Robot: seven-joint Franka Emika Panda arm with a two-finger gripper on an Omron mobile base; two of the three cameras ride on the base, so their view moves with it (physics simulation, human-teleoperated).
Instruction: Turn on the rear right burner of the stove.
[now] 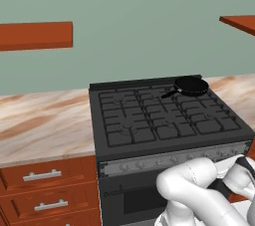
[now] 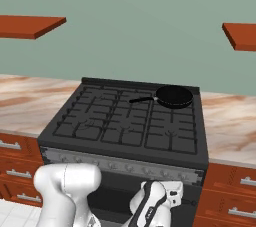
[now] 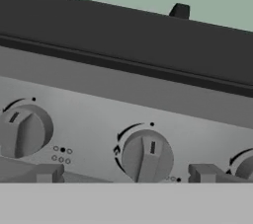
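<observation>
A white robot arm reaches low in front of the stove [image 1: 169,120], its hand [image 3: 126,172] held up close to the silver knob strip [image 3: 99,114]. In the hand view the two dark fingertips [image 3: 47,172] rise at 6 o'clock, set apart and straddling a round knob [image 3: 147,157] that sits between them; they grip nothing that can be seen, and whether either pad touches the knob is hard to judge from this angle. That knob's raised ridge runs nearly upright, its marked end leaning slightly toward 1 o'clock. A second knob [image 3: 23,130] sits at 9 o'clock, its ridge likewise near vertical, and the edge of a third [image 3: 245,166] shows at 3 o'clock.

Beyond the strip, the right base view shows the cooktop's black grates [image 2: 125,118] stretching back toward the green wall, the range's long axis running left to right along the marbled tabletop [image 2: 30,98]. The rear right burner [image 2: 176,102] lies at the cooktop's 1 o'clock corner, under a black frying pan [image 2: 174,96] whose handle points toward 9 o'clock, across the back row of grates. Wooden drawers [image 1: 45,180] flank the oven, and brown shelves [image 1: 35,35] hang on the wall beyond.
</observation>
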